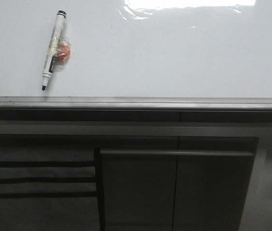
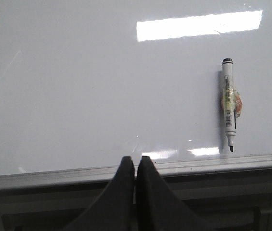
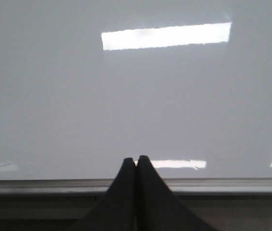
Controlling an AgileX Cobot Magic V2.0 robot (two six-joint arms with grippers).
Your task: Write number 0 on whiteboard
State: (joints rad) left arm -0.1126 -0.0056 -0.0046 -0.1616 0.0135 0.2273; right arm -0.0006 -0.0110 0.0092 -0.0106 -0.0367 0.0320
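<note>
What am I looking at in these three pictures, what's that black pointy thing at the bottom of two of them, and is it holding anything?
This is a two-armed robot at a whiteboard that lies flat in front of it. One picture comes from a camera looking forward over the board; the other two come from cameras on each wrist. The black pointed shapes are the robot's hands: the left hand and the right hand, each with its two fingers pressed together and holding nothing. On the board lies an uncapped marker, with tape and something orange at its middle, toward the left side, untouched. No number 0 has been drawn yet; the bright bars on the board are only reflections of lights. Below the board's grey frame are dark cabinet panels.
</note>
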